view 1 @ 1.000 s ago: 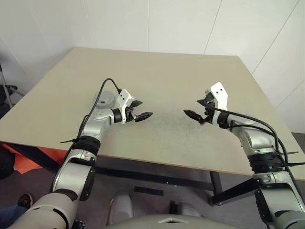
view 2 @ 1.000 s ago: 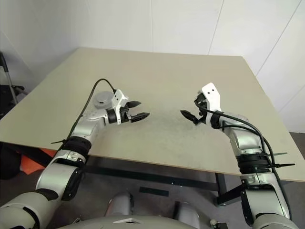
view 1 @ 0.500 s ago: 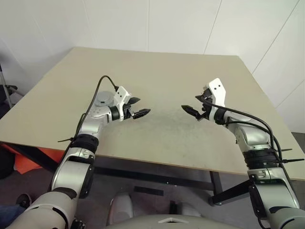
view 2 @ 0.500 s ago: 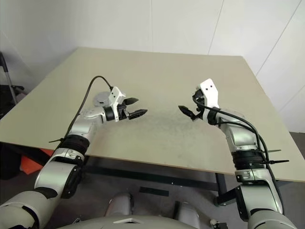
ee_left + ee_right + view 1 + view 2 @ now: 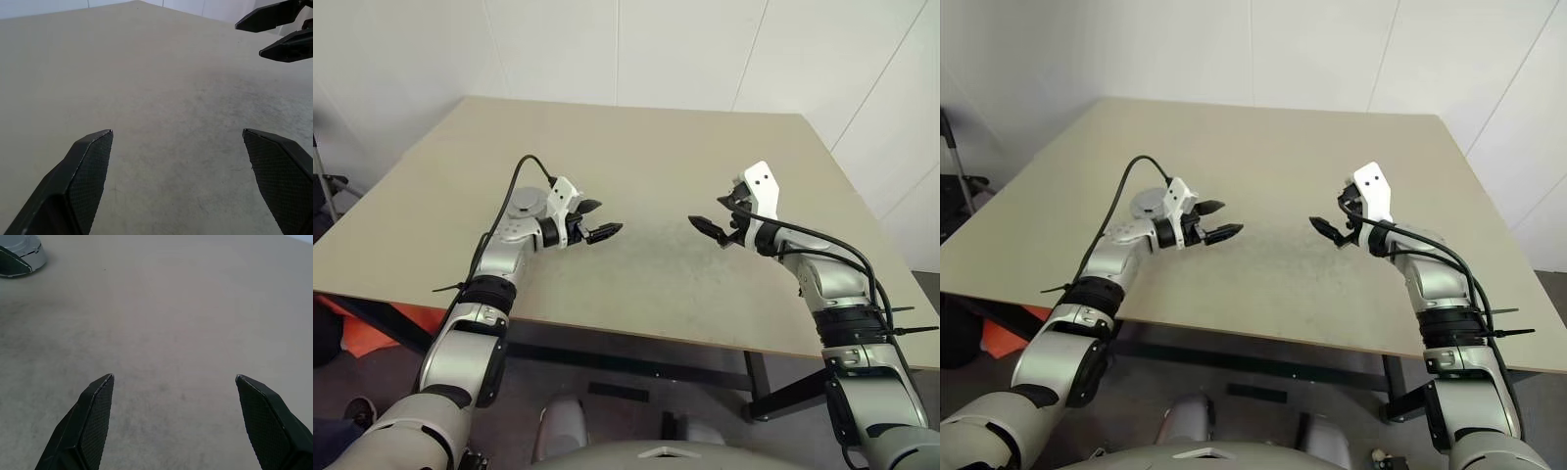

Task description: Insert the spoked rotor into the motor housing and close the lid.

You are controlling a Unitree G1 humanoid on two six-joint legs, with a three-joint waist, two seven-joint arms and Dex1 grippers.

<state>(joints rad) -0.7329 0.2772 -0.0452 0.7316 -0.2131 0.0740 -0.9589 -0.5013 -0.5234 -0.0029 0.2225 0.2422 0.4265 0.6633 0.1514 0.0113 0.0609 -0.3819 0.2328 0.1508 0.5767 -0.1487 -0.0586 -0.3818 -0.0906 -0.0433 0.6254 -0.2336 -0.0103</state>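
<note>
My left gripper (image 5: 603, 219) hovers open over the left half of the tan table (image 5: 646, 147), with nothing between its fingers. Just behind its wrist sits a round silver-grey piece, the motor housing (image 5: 526, 204), partly covered by the arm. In the right wrist view the housing (image 5: 28, 246) appears beside one left fingertip. My right gripper (image 5: 709, 212) faces the left one across a gap, open and empty; in the left wrist view the right gripper (image 5: 276, 29) hangs over the table. The spoked rotor is out of view. I cannot make out the lid as a separate piece.
The table's front edge (image 5: 636, 338) runs nearer to me than both grippers. White walls (image 5: 705, 49) stand behind the far edge. An orange thing (image 5: 372, 328) lies on the floor under the table's left side.
</note>
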